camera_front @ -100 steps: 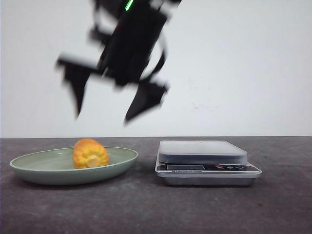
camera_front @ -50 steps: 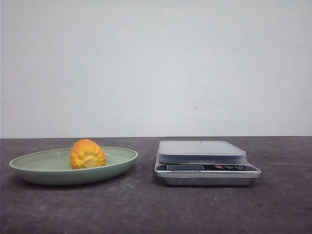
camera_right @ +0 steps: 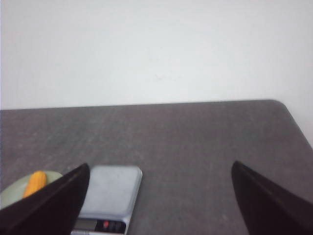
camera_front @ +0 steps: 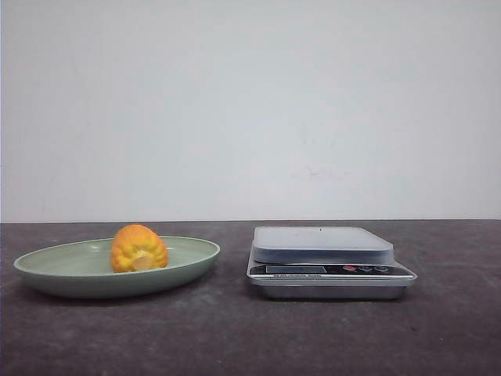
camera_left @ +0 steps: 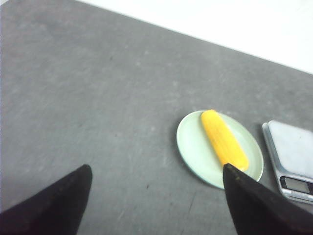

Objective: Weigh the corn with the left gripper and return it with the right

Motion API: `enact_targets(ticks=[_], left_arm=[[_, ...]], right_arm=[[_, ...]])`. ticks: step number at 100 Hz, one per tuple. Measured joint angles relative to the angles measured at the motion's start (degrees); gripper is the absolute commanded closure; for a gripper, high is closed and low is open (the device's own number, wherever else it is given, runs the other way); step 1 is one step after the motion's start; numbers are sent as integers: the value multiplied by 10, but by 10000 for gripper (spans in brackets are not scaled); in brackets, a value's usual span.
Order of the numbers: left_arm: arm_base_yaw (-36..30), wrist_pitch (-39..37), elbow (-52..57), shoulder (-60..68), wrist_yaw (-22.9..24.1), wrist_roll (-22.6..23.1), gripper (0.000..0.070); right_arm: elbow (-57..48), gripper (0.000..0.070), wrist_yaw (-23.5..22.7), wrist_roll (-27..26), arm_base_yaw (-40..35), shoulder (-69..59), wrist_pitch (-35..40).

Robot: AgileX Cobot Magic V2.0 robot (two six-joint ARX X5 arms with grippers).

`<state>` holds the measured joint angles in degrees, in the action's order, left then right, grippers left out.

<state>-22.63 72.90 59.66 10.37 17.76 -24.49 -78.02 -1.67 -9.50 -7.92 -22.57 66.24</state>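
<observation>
The orange-yellow corn (camera_front: 139,248) lies in the pale green plate (camera_front: 47,270) at the left, its pale cut end toward the camera. The silver scale (camera_front: 325,244) stands to the plate's right with nothing on its platform. In the left wrist view the corn (camera_left: 224,139) lies along the plate (camera_left: 190,147), far below my left gripper (camera_left: 157,193), which is open and empty. My right gripper (camera_right: 159,191) is open and empty, high over the table, with the scale (camera_right: 110,193) and the corn (camera_right: 35,182) below it. Neither gripper shows in the front view.
The dark grey table (camera_front: 235,337) runs to a white wall behind. Its far right corner (camera_right: 281,105) shows in the right wrist view. The scale's edge (camera_left: 293,156) shows beside the plate in the left wrist view.
Some seconds ago an open black gripper hung blurred above the plate in the front view; it has since gone up out of that view. The corn has rolled slightly in the plate.
</observation>
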Motion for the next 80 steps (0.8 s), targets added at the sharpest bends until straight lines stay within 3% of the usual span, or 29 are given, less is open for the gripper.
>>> enact_targets(ticks=[14,18,22,26,28,29,32,80], left_arm=[[0,-18,-31,0,-1,8,197],[0,-21,-38,0,-1,11,221],[0,-25,-42,0,-1,14,339],[0,-27,-44,0,-1,19,557],[0,-29,-44,0,-1,22,687],[0,-30,-44,0,-1,24,700],[0,-35,-44,0,-1,28,679],[0,-89,-45,1,-13,47,700]], right_arm=[[69,275,-26,-3,0,33,8],[91,361,-34,-4,0,43,8],[110,517,-38,-4,1,55,7],[126,700,-41,-5,1,66,7],[132,700,-41,-5,1,71,7],[135,692,-41,-5,1,73,7],[142,690,-41,-4,0,78,6],[156,690,-42,-4,1,81,0]])
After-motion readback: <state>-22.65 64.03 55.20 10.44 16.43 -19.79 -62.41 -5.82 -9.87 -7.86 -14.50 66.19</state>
